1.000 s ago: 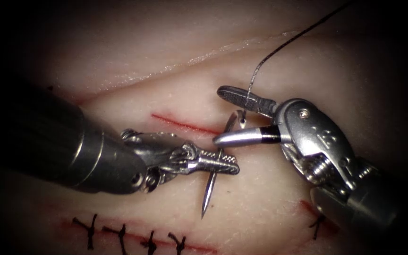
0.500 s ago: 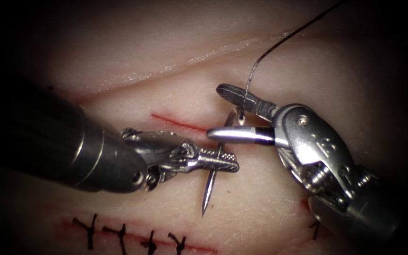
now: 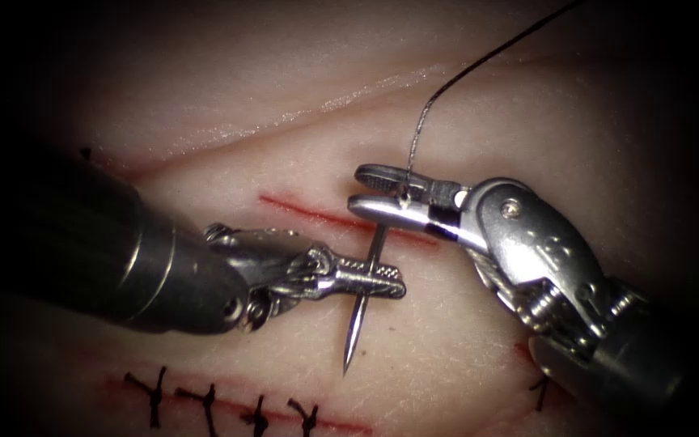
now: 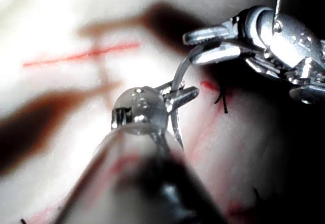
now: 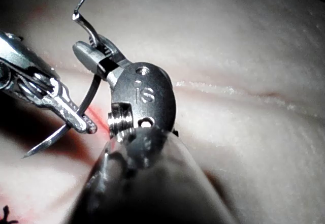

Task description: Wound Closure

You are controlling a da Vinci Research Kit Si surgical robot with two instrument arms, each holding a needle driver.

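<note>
The needle, a slim curved sliver of polished steel, hung free above the pale, faintly fibrous tissue, not in it. The left end effector, its jaws ridged and dull grey, was pressed together across the needle's middle, the sharp tip pointing down below it. The right end effector, smooth and glossy with a dark band at its base, pinched the needle near its thread end. From there the thin black thread curved up and away above the right end effector. The letters "is" could be read on the right tool's rounded wrist in the right wrist view. A thin red cut ran just behind both end effectors. Below the left end effector lay a second red line crossed by black knotted stitches.
</note>
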